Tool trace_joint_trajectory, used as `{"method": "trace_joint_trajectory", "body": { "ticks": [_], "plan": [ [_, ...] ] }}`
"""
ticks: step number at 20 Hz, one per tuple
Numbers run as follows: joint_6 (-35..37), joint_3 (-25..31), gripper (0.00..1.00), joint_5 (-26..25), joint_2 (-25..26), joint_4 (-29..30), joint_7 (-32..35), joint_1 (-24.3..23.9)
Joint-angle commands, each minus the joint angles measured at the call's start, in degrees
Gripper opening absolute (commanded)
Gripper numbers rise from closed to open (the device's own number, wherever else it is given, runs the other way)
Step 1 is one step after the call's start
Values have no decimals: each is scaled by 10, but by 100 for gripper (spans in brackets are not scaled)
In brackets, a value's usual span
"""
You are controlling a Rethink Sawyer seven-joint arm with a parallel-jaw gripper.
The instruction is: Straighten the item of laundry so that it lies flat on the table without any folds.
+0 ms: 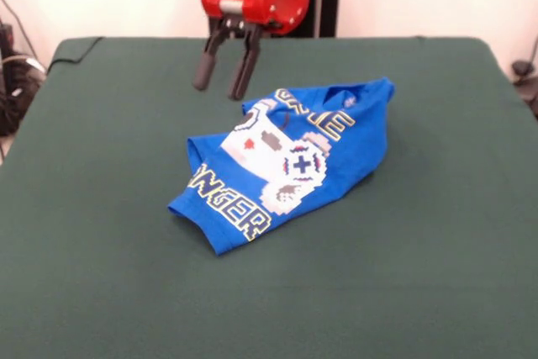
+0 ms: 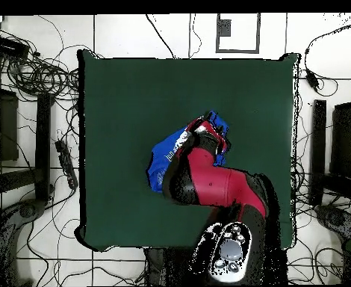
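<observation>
Jaws: spread apart, holding nothing, both dark fingers pointing down at the gripper (image 1: 225, 80).
Arm pose: red arm (image 2: 216, 183) reaches out over the shirt in the overhead view; gripper hangs above the tabletop (image 1: 92, 208), just beside the shirt's far edge, not touching it.
Laundry: blue T-shirt (image 1: 286, 166) sits crumpled near the middle, folded over itself, lettering partly hidden in the folds.
Edges and room: loads of bare green cloth on every side, shirt well clear of all edges.
</observation>
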Motion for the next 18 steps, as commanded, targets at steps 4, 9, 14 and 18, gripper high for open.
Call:
{"method": "trace_joint_trajectory", "body": {
  "ticks": [4, 9, 14, 18],
  "plan": [
    [-80, 173, 100, -86, 25, 114, 62, -90],
    [-106, 181, 100, -103, 34, 118, 60, -111],
    [-142, 181, 100, -101, 60, 119, 64, -110],
    [-161, 174, 100, -88, 79, 115, 61, -99]
  ]
}}
